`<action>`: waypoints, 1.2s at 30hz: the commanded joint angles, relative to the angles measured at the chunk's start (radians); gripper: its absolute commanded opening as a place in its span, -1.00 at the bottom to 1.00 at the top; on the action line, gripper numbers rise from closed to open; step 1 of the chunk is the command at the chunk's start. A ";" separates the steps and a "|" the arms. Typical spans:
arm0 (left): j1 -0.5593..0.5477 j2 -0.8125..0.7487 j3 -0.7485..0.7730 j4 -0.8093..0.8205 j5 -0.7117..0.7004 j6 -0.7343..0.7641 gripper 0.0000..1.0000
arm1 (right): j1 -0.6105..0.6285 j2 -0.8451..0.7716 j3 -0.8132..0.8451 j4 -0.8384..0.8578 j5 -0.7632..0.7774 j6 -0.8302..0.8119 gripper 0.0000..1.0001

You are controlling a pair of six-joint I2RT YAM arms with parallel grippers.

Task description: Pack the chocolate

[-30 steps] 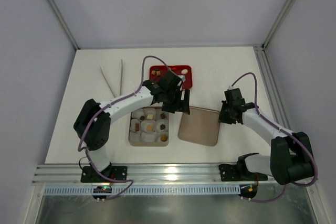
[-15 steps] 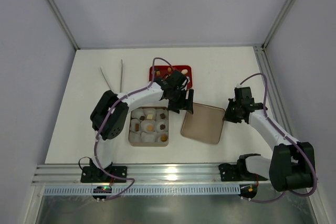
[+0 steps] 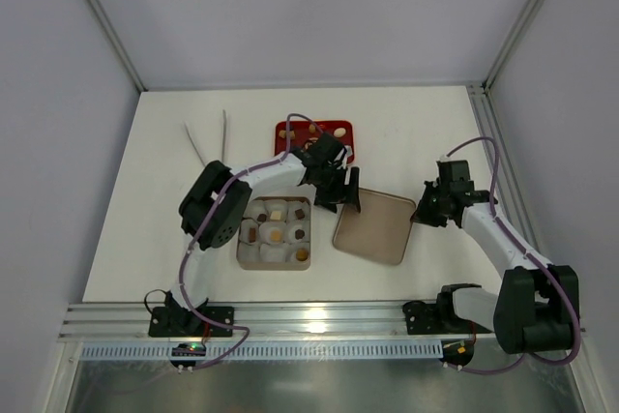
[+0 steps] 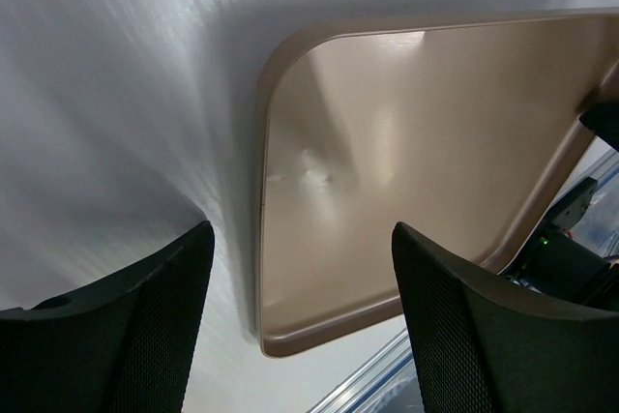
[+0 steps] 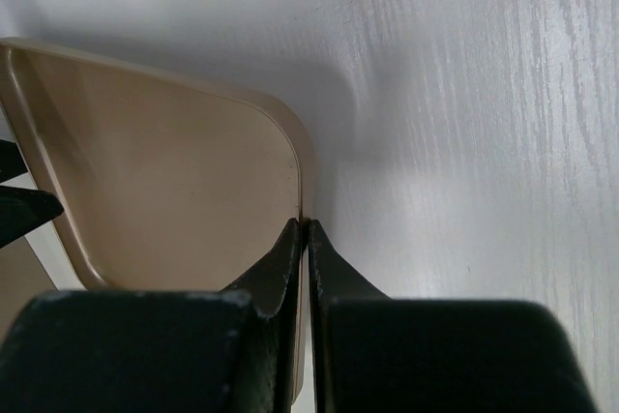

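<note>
1. While the right gripper (image 5: 305, 227) is clenched on the thin rim of the tan lid (image 5: 164, 162), that rim runs between its closed fingers.
2. The left gripper (image 4: 298, 239) stands spread wide over the lid's opposite corner, one finger on each side of the edge, grasping nothing.
3. Most of the chocolate (image 3: 277, 234) sits in white paper cups (image 3: 263, 252) inside the square tin (image 3: 242, 260), just left of the lid.
4. A few more pieces lie on the red tray (image 3: 282, 130) beyond the tin.
</note>
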 commanded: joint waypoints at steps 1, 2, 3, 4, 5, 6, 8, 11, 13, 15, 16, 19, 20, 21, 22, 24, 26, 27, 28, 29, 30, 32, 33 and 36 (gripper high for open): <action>0.005 0.013 0.012 0.077 0.046 -0.016 0.46 | -0.016 -0.019 0.011 0.040 -0.059 0.006 -0.92; 0.005 0.011 0.003 0.092 0.057 -0.019 0.45 | -0.021 -0.016 0.008 0.045 -0.072 0.008 -0.92; 0.005 0.011 -0.005 0.103 0.062 -0.025 0.45 | -0.027 -0.014 0.006 0.046 -0.080 0.011 -0.92; 0.005 0.010 -0.010 0.113 0.068 -0.029 0.45 | -0.028 -0.013 0.006 0.051 -0.085 0.012 -0.92; 0.007 0.011 -0.017 0.132 0.078 -0.032 0.45 | -0.031 -0.013 0.005 0.054 -0.091 0.014 -0.92; 0.007 0.007 -0.030 0.143 0.088 -0.036 0.44 | -0.036 -0.011 0.005 0.057 -0.109 0.015 -0.92; 0.011 0.004 -0.042 0.161 0.106 -0.050 0.40 | -0.041 -0.011 0.005 0.060 -0.120 0.017 -0.92; 0.016 -0.012 -0.065 0.204 0.140 -0.076 0.35 | -0.041 -0.008 0.005 0.063 -0.137 0.019 -0.92; 0.017 -0.027 -0.074 0.219 0.158 -0.087 0.31 | -0.041 -0.004 0.003 0.071 -0.149 0.025 -0.92; 0.017 -0.039 -0.074 0.222 0.167 -0.093 0.25 | -0.042 -0.001 0.002 0.079 -0.158 0.028 -0.92; 0.017 -0.045 -0.079 0.228 0.177 -0.096 0.22 | -0.042 0.003 0.000 0.082 -0.163 0.031 -0.92; 0.017 -0.071 -0.085 0.236 0.194 -0.113 -0.01 | -0.041 0.009 0.000 0.089 -0.174 0.035 -0.92; 0.017 -0.082 -0.089 0.238 0.198 -0.125 -0.05 | -0.041 0.009 0.000 0.092 -0.175 0.038 -0.92; 0.017 -0.088 -0.094 0.241 0.201 -0.131 -0.08 | -0.042 0.009 0.000 0.097 -0.178 0.040 -0.92; 0.017 -0.094 -0.096 0.242 0.203 -0.136 -0.13 | -0.041 0.009 0.000 0.099 -0.180 0.042 -0.92; 0.019 -0.116 -0.106 0.248 0.210 -0.148 -0.16 | -0.042 0.009 0.000 0.099 -0.181 0.040 -0.92; 0.019 -0.128 -0.109 0.250 0.214 -0.156 -0.25 | -0.042 0.004 0.000 0.100 -0.186 0.040 -0.92; 0.019 -0.137 -0.111 0.252 0.217 -0.162 -0.28 | -0.042 0.001 -0.001 0.103 -0.186 0.038 -0.92; 0.019 -0.142 -0.111 0.248 0.220 -0.165 -0.39 | -0.041 -0.004 -0.003 0.103 -0.189 0.040 -0.92; 0.019 -0.145 -0.113 0.250 0.221 -0.168 -0.44 | -0.042 -0.007 -0.006 0.106 -0.191 0.042 -0.92; 0.019 -0.151 -0.116 0.250 0.224 -0.174 -0.48 | -0.041 -0.010 -0.006 0.109 -0.195 0.043 -0.92; 0.019 -0.156 -0.116 0.251 0.233 -0.179 -0.66 | -0.041 -0.020 -0.014 0.114 -0.201 0.042 -0.92; 0.017 -0.157 -0.119 0.250 0.238 -0.183 -0.73 | -0.041 -0.023 -0.015 0.117 -0.203 0.045 -0.92; 0.019 -0.170 -0.125 0.248 0.247 -0.194 -0.97 | -0.041 -0.033 -0.023 0.123 -0.203 0.046 -0.92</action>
